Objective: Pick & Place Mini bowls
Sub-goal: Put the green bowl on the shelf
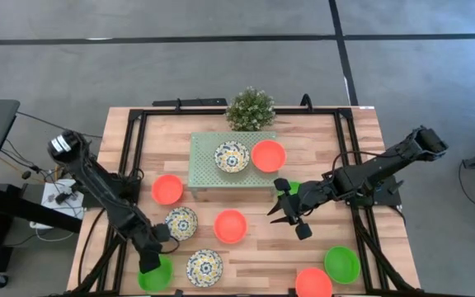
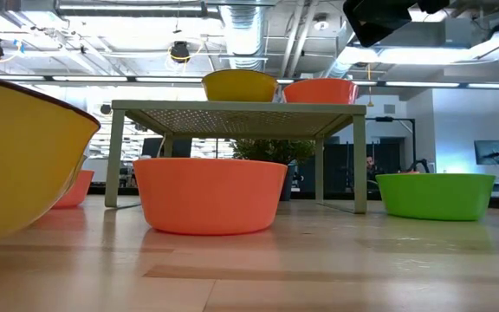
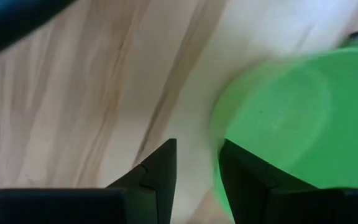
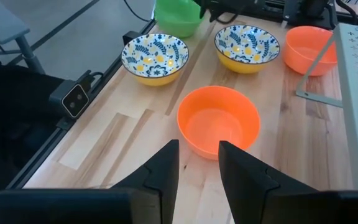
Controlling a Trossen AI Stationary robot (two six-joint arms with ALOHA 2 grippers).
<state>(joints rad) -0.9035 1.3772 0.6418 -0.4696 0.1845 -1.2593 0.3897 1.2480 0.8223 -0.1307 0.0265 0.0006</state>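
Green mini bowl (image 3: 291,118) on wooden table (image 3: 86,99), left end effector (image 3: 197,168) straddling its rim

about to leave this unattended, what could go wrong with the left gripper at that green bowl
The left gripper straddles the rim of the small round bright green bowl near the table's front edge; a shallow pinch might slip or tip it. Lifting could also swing it into the neighbouring blue-and-yellow patterned bowl.

Both arms are dark, near-black, built from chunky jointed segments; the left arm (image 1: 105,194) has a rounded base cap with a glossy pale highlight (loose cables trail beside it); the right arm (image 1: 378,172) looks boxier; each ends in two tapered, wedge-shaped black fingers (image 4: 166,171).
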